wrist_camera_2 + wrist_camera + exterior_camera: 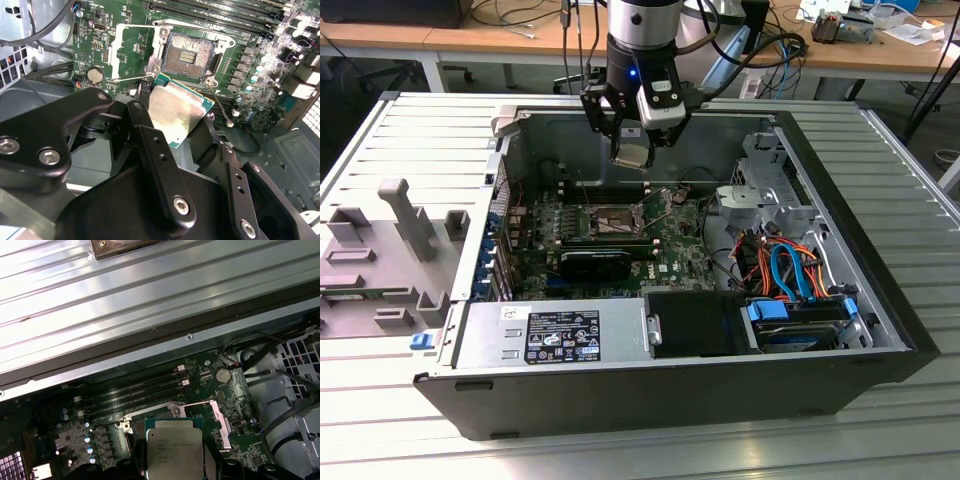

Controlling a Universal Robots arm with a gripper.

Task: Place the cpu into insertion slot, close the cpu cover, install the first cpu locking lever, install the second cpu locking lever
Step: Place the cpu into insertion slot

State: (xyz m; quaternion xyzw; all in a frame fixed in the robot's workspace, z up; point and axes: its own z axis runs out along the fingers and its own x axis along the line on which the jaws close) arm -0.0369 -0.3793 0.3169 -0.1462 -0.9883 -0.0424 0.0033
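Observation:
My gripper (632,148) hangs inside the open computer case, shut on the cpu (631,154), a green-edged square chip with a silvery lid. In the second wrist view the black fingers (142,120) clamp the cpu (175,112) by its sides, tilted, just short of the insertion slot (189,55). The slot's dark contact field lies bare. The cpu cover (121,55), a thin silvery frame, is swung open beside the slot. In the first wrist view the cpu (174,447) hides most of the slot, with the cpu cover (220,422) alongside. In the exterior view the insertion slot (605,218) lies below the gripper.
Long black memory slots (135,390) run beside the socket. A labelled silvery box (565,335) fills the case's near side. A grey drive cage (770,185), orange and blue cables (785,270) and a blue-edged drive (800,320) sit on the exterior view's right. Grey fixtures (405,230) stand outside on the left.

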